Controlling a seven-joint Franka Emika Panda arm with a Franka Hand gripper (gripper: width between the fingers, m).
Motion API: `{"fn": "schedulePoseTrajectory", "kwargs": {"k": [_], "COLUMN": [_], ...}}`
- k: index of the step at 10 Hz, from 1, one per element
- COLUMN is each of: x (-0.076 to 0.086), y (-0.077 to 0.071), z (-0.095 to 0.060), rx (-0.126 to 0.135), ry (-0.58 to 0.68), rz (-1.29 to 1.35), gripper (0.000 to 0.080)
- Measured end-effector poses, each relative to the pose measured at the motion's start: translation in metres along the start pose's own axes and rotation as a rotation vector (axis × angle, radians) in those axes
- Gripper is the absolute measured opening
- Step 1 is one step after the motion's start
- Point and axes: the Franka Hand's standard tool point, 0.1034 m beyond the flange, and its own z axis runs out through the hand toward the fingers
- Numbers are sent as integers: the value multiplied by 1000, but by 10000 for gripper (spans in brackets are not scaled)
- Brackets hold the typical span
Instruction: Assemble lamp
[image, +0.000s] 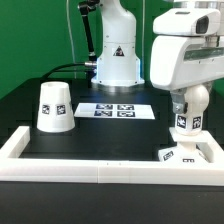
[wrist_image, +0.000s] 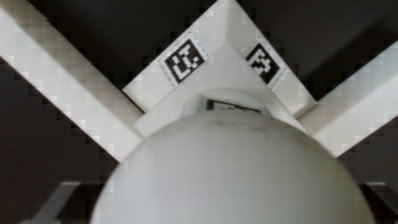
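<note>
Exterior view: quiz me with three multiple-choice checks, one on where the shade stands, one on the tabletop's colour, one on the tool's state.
1. Where does the shade stand?
A. On the exterior view's left, apart from the tool
B. Between the tool's fingers
C. On the marker board

2. What colour is the tabletop?
A. White
B. Black
C. Green

3. The tool is:
A. Open and empty
B. Shut on the shade
C. Shut on the bulb

Answers:
1 A, the shade stands alone, far from the tool.
2 B, the surface inside the white border is black.
3 C, the tagged bulb sits between the tool's fingers.
</note>
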Motion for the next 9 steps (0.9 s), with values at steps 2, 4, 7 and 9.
{"fn": "schedulePoseTrajectory", "kwargs": {"k": [2, 4, 7, 9], "x": [0, 2, 1, 1], "y": [0, -3, -2, -2], "z": [0, 0, 1, 1], "rx": [10, 14, 20, 19], "ry": [6, 3, -21, -23], "rz": [252, 486, 749, 885], "gripper": [574, 574, 576, 576]}}
